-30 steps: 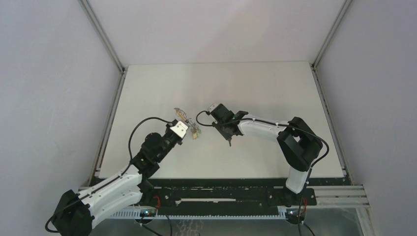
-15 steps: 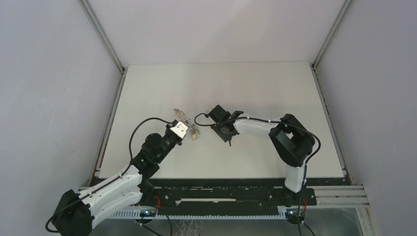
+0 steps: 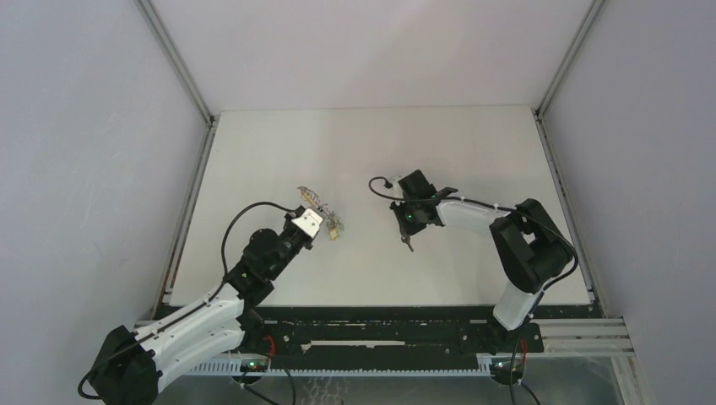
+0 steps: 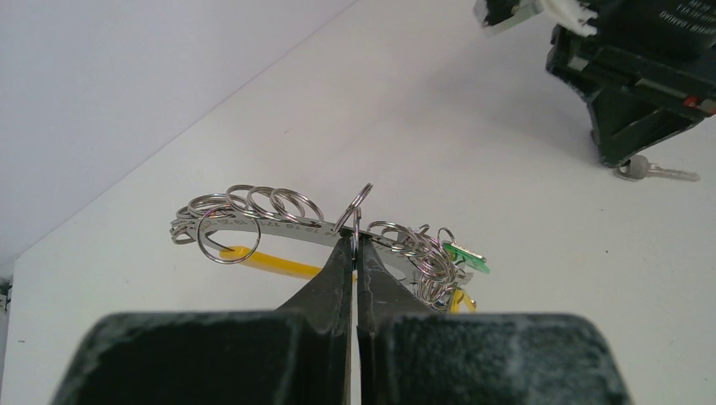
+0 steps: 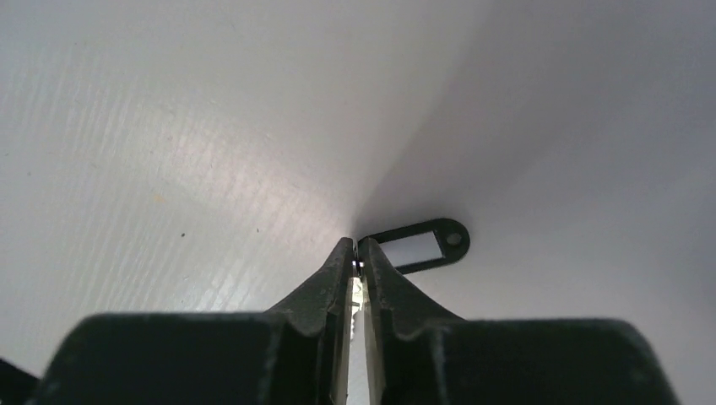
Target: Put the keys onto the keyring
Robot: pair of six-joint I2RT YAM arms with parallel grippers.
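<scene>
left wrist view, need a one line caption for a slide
Left gripper shut on a small ring of the keyring, with the key on the table beyond.

The small silver key (image 4: 654, 172) lies flat, well apart from the silvery, ring-laden keyring (image 4: 270, 224).

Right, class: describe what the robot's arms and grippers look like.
The left arm and right arm have white shells with black joints and a looping black cable each. The left gripper and right gripper are black wedges tapering to narrow ends.
</scene>
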